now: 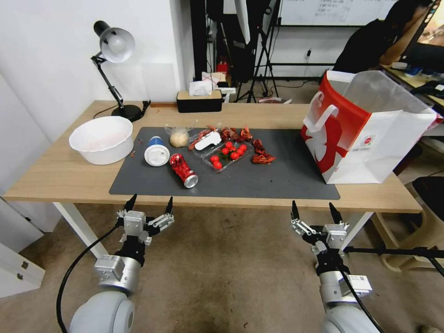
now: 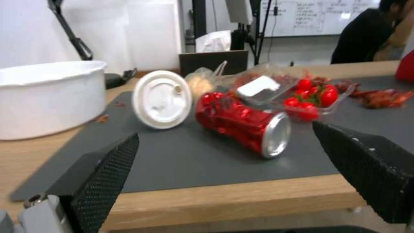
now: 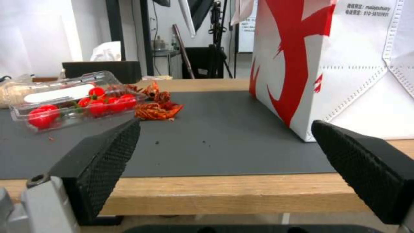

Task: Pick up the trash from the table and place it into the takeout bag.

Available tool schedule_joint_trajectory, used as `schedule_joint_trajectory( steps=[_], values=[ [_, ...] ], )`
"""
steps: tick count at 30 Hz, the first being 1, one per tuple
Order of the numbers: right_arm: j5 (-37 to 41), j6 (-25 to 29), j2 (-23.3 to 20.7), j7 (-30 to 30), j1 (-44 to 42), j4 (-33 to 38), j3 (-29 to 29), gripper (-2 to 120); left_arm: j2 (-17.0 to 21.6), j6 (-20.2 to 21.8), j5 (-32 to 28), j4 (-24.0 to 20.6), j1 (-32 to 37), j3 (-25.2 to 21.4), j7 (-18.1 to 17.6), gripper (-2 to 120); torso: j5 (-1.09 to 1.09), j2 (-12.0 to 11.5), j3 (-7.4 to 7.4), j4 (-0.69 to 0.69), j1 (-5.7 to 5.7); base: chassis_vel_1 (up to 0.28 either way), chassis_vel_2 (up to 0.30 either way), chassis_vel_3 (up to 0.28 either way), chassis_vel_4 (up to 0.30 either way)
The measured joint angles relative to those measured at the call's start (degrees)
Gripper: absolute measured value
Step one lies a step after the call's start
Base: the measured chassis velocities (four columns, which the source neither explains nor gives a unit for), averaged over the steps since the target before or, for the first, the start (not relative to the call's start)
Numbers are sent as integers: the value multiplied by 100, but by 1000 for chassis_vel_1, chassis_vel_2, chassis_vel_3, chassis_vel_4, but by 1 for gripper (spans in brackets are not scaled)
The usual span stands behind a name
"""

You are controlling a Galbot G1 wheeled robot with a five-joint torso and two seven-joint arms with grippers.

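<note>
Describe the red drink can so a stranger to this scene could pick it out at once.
Start at the long light-wood table and its dark grey mat. On the mat's left part, just right of the tipped blue cup with a white lid, the red drink can lies on its side. Its silver end, facing the robot, sets it apart.

Light-wood table (image 1: 55,178) bearing a dark grey mat (image 1: 277,178). Takeout bag (image 1: 365,138): white panel with red figure, white sides (small red logo), white handles. Drink can (image 1: 183,169): glossy red, silver end. Cup (image 1: 156,151): blue body, white lid. Bowl (image 1: 101,138): white. Tomatoes (image 1: 229,152): red, in a clear tray. Black fingers (image 2: 108,174) carry a fine cross-hatched grid on their pads.
</note>
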Motion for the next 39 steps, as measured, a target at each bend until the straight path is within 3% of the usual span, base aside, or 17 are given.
schedule_joint_trajectory(
  steps=[5, 11, 13, 15, 26, 39],
  values=[
    [-14, 0, 5, 2, -10, 10, 3, 99, 18, 94, -222, 78, -134, 185, -26, 100, 0, 0, 0, 0, 1, 0, 0, 0, 0],
    [-76, -10, 40, 4, -20, 35, -8, 98, 126, 647, -889, 124, -483, 563, -381, 100, 0, 0, 0, 0, 1, 0, 0, 0, 0],
    [-91, -13, 50, 5, -21, 44, -8, 98, 158, 883, -1094, 125, -623, 636, -581, 100, 0, 0, 0, 0, 1, 0, 0, 0, 0],
    [-123, -22, 94, 5, -20, 48, -21, 98, 212, 1320, -1422, 117, -887, 803, -1014, 100, 0, 0, 1, -1, 1, 0, 0, 0, 0],
    [-226, -64, 236, 12, -6, 71, -71, 97, 220, 1924, -2287, 387, -1732, 1241, -1961, 100, 0, 0, 0, 0, 1, 0, 0, 0, 0],
    [-271, -91, 343, 36, -27, 55, -70, 95, 142, 2290, -2145, 942, -2375, 1335, -2538, 100, 0, 0, 1, 0, 1, 0, 0, 0, 0]
  ],
)
